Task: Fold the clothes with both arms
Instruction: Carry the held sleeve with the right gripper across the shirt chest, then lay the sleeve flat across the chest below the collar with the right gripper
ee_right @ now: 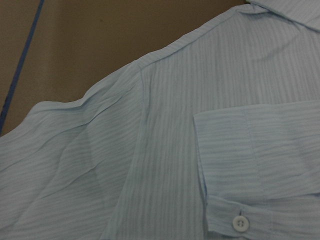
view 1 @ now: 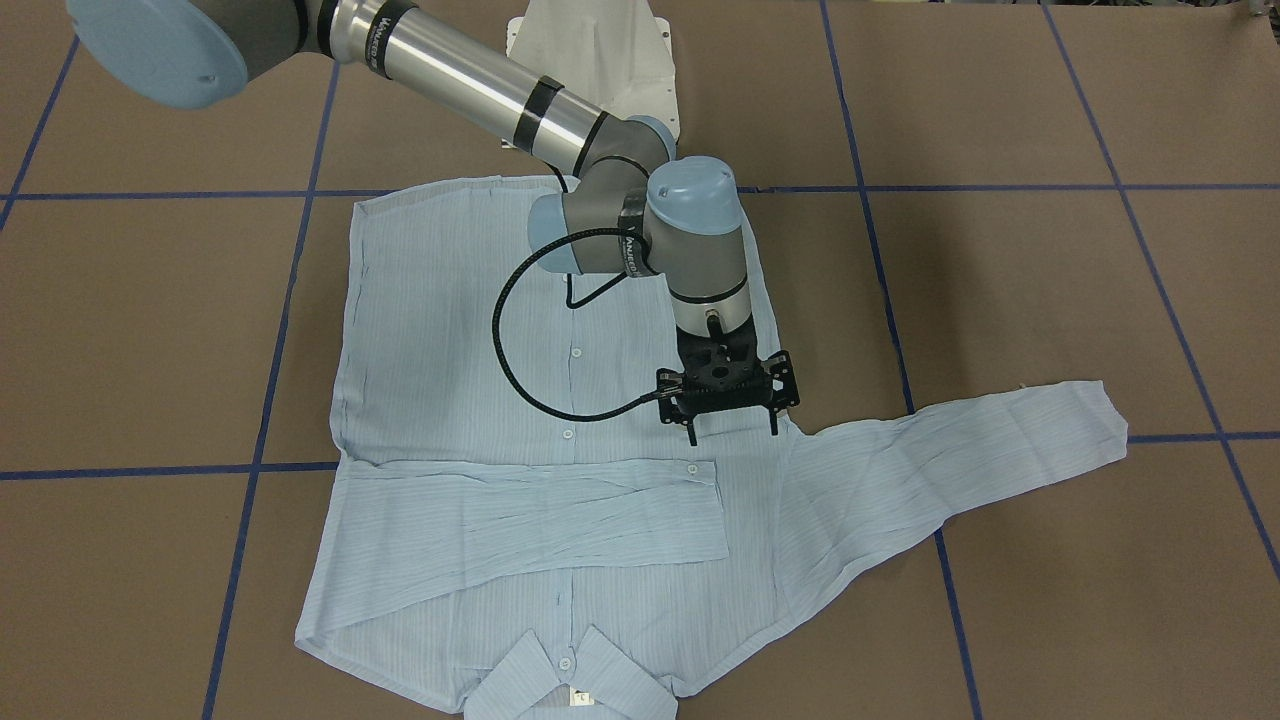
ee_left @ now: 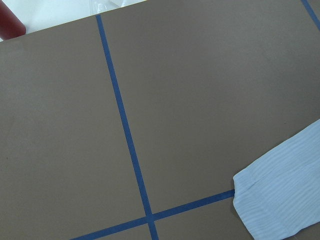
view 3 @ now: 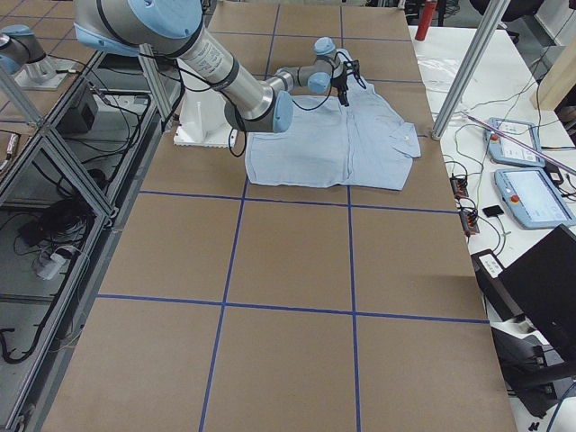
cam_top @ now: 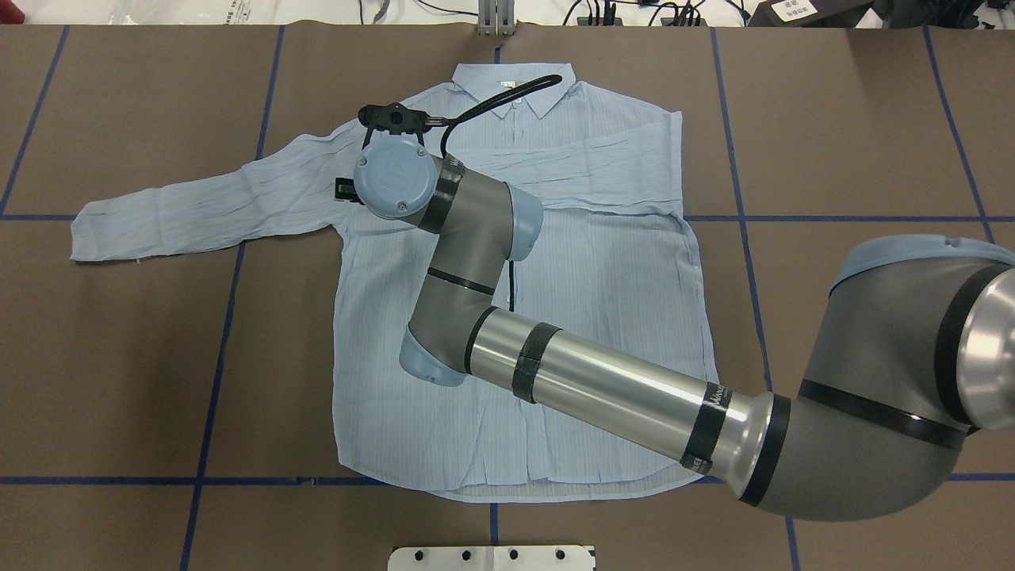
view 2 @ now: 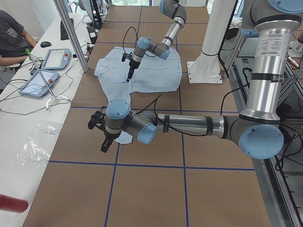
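Observation:
The pale blue shirt (view 1: 450, 370) lies flat and face up on the brown table, collar (cam_top: 515, 83) at the far side from the robot. One sleeve (view 1: 530, 510) is folded across the chest. The other sleeve (cam_top: 198, 206) stretches out to the robot's left. My right gripper (view 1: 733, 434) hangs open and empty just above the shirt near that sleeve's shoulder, also in the overhead view (cam_top: 392, 133). The right wrist view shows the shoulder seam (ee_right: 145, 75) and the folded cuff (ee_right: 260, 165). My left gripper (view 2: 98, 132) shows only in the exterior left view, beyond the outstretched cuff (ee_left: 280, 200); it is open and empty.
The white pedestal base (cam_top: 492, 557) stands at the table's near edge. Blue tape lines (view 1: 270, 400) grid the table. A side bench with tablets (view 2: 42, 71) and a seated person (view 2: 12, 35) runs along the far edge, behind a metal post (view 2: 71, 33).

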Motion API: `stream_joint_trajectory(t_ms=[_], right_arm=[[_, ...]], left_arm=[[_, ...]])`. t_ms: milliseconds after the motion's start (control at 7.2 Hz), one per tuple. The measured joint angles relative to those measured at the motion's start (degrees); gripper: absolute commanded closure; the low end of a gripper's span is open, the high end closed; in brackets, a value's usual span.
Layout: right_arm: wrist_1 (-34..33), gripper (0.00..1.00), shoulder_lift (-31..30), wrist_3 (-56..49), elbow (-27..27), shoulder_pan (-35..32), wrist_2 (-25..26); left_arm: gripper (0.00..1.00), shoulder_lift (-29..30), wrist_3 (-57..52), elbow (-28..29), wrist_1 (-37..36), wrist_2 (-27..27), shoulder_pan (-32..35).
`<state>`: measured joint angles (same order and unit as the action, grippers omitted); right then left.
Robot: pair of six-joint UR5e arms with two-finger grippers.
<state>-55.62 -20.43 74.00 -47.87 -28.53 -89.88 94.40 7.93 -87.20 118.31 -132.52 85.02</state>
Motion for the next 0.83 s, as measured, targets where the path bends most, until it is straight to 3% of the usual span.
stream_joint_trajectory(t_ms=[417, 833], right_arm=[[-17.2, 0.01, -0.5, -0.8, -11.8, -2.9, -5.6], [-30.9, 0.01, -6.5, -8.9, -24.1, -8.6, -13.4]], left_arm=[[0.01, -0.5, 17.7, -0.2, 8.9, 3.2, -6.8], [0.06, -1.9, 36.6, 0.0, 16.2, 14.8, -18.2]])
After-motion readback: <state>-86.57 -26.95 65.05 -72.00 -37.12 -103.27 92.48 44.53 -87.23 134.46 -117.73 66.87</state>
